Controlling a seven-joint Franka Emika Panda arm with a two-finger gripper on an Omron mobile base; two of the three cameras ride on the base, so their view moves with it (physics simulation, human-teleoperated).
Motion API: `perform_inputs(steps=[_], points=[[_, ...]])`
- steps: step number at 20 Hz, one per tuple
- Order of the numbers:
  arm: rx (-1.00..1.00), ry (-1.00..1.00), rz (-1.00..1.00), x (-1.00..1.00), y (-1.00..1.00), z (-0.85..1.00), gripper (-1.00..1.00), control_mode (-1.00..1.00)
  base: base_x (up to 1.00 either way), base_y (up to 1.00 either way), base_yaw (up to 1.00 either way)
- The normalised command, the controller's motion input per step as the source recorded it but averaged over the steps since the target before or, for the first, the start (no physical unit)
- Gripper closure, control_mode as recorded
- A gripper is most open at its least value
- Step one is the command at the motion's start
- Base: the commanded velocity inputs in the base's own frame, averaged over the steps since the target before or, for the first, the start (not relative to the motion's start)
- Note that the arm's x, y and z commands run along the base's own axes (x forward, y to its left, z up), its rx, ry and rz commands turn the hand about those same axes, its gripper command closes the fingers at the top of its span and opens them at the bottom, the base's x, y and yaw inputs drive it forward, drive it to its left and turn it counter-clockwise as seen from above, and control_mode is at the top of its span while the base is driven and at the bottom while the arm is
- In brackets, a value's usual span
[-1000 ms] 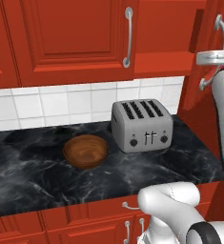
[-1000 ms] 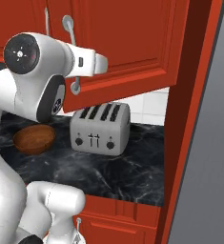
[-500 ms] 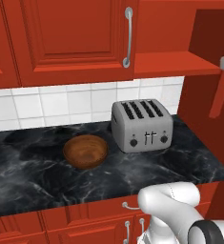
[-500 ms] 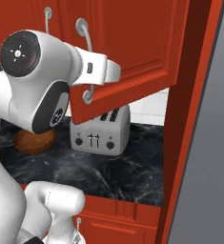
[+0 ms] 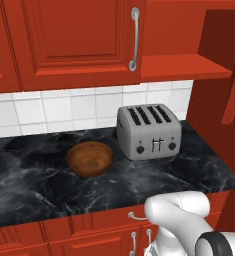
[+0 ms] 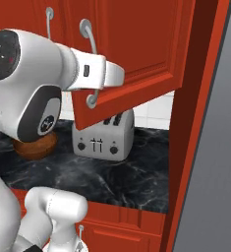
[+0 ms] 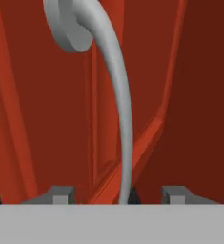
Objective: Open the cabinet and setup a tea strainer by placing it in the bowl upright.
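While gripper straddles handle — cabinet ajar.

Red cabinet door swung open, toaster below — bowl behind arm

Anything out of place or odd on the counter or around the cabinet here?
Nothing stands out. The bowl sits upright beside the toaster, nothing spilled. The cabinet has its right door swung open, its handle between the gripper fingers.

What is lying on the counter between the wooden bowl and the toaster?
Nothing: in the left base view, only bare black marble counter separates the brown wooden bowl from the silver four-slot toaster.
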Motion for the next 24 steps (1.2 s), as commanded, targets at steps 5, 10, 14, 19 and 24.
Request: perform_inputs(steps=[5,10,14,19,24], points=[[-0.19,0.02,-0.13,-0.68,0.44,0.33,-1.00,-1.00,0.00,0.00,0.00],[-0.20,0.04,-0.14,-0.92,0.32,0.31,-1.00,-1.00,0.00,0.00,0.00],[-0.25,0.19,-0.12,-0.31,0.65,0.02,-1.00,-1.00,0.00,0.00,0.00],[-0.16,0.26,-0.01,0.01,0.84,0.00,-1.00,-1.00,0.00,0.00,0.00],[-0.10,0.14,0.00,0.10,0.57,-0.16,-1.00,-1.00,0.00,0.00,0.00]])
